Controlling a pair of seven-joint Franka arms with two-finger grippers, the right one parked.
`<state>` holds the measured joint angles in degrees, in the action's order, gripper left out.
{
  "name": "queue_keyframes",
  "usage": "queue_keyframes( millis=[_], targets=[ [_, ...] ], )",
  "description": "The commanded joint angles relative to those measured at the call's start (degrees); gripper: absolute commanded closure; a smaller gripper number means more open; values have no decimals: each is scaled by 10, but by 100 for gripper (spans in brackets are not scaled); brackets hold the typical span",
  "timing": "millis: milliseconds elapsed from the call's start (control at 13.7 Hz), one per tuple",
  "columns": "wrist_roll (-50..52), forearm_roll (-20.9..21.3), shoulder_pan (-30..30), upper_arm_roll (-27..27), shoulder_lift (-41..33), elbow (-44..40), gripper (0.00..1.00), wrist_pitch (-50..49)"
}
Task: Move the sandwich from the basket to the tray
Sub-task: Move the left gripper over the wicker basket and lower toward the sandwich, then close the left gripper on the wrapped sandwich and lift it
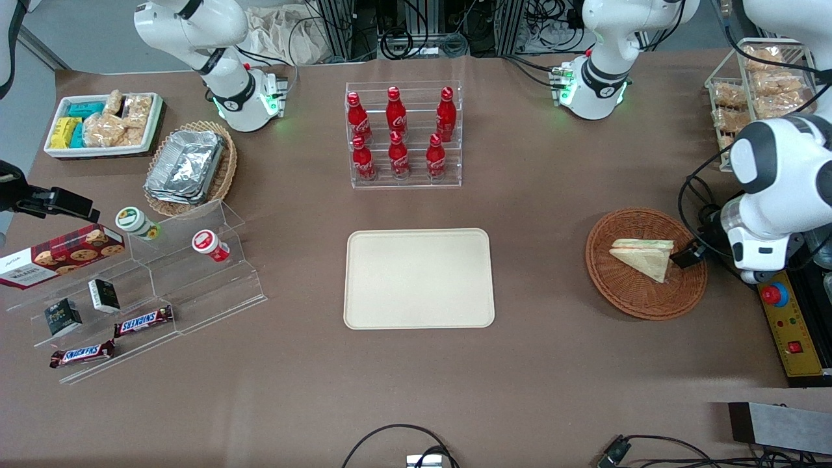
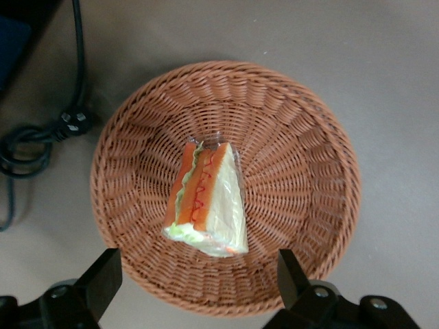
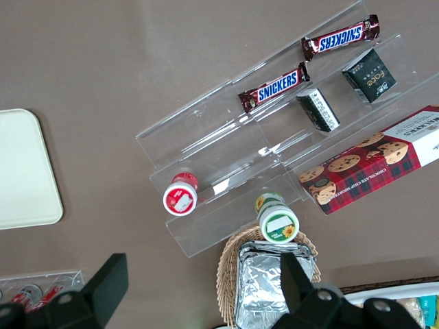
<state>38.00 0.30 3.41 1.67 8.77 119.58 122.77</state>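
The sandwich (image 1: 643, 256) (image 2: 207, 199), a pale triangular wedge with green and orange-red filling, lies in the round reddish-brown wicker basket (image 1: 624, 292) (image 2: 302, 137) toward the working arm's end of the table. My left gripper (image 1: 688, 253) (image 2: 197, 275) hovers above the basket's rim, open, with nothing between its black fingers (image 2: 104, 275). The fingers stand wide apart over the basket's edge, short of the sandwich. The cream-beige tray (image 1: 419, 278) lies flat at the table's middle with nothing on it.
A clear rack of red soda bottles (image 1: 403, 133) stands farther from the front camera than the tray. A black cable (image 2: 41, 137) lies beside the basket. A yellow control box (image 1: 794, 325) sits at the table's edge by the working arm. Snack displays (image 1: 130, 292) fill the parked arm's end.
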Motion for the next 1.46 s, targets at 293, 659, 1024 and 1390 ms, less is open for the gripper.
queue_keyframes(
  millis=[293, 659, 1024, 1390],
  targets=[
    [37, -4, 20, 3, 25, 59, 0, 71],
    [45, -4, 20, 4, 45, 81, 0, 112],
    [92, -13, 14, -3, 70, 75, 0, 131],
    [133, -12, 12, -29, 92, 48, 67, 141]
  ],
)
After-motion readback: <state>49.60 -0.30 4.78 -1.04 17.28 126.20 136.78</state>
